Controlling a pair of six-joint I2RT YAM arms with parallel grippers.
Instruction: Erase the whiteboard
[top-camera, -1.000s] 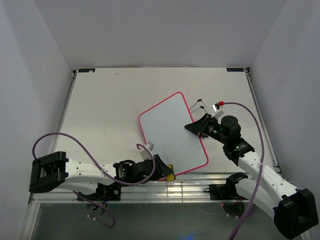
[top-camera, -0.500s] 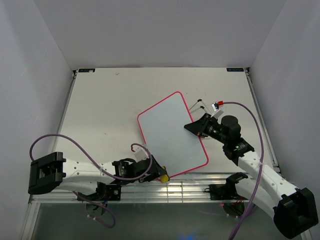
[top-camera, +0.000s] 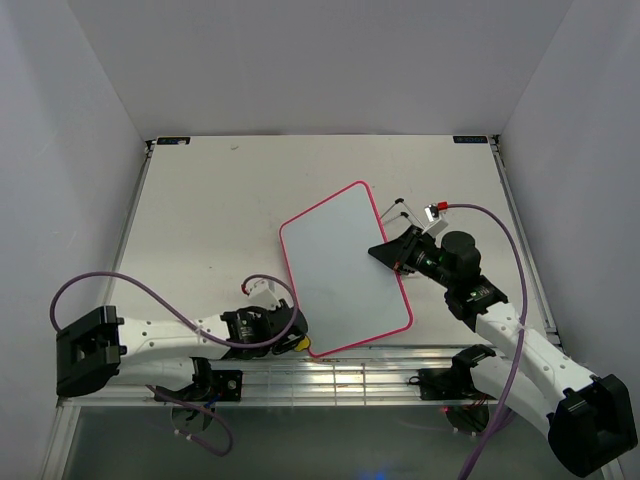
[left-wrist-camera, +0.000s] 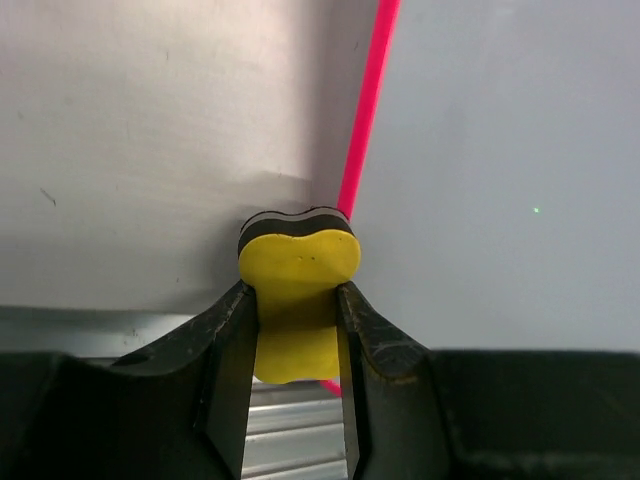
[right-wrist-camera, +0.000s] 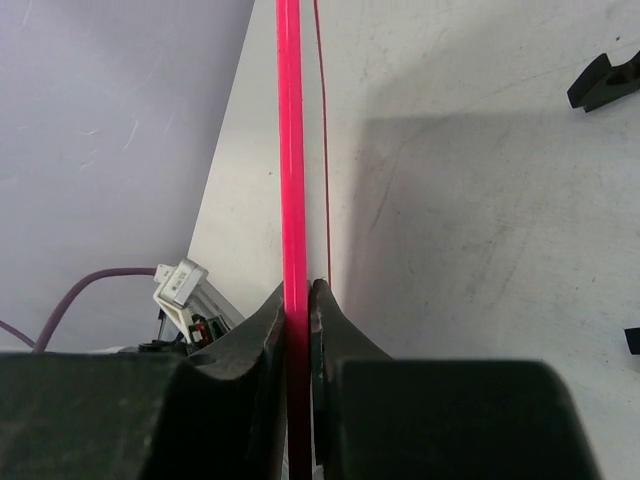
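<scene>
Item: flat rectangular glossy white whiteboard with rounded corners and a thin pink-red frame (top-camera: 345, 270) (left-wrist-camera: 500, 150) (right-wrist-camera: 291, 150), held askew and tilted, its right edge raised above the pale matte table top (top-camera: 200, 200). The left gripper (top-camera: 296, 336) (left-wrist-camera: 297, 300) is found at the board's near left corner, its two black fingers closed tight upon a small yellow foam sponge with a black backing layer and lobed outline (top-camera: 301, 343) (left-wrist-camera: 298, 265). The sponge is held projecting forward from between the fingers, and its far end is laid across the pink-red frame; the white board surface is spread ahead and to the right of this gripper, bare table ahead and to its left. The right gripper (top-camera: 386, 251) (right-wrist-camera: 298, 300) is clamped upon the board's right long edge, roughly at mid-length, the frame being pinched between its two dark fingers and seen edge-on, running straight ahead from the fingertips. To the right of this gripper, shadowed table is shown, and a small black piece (right-wrist-camera: 603, 80) is noted ahead and to the right, apart from the board.
</scene>
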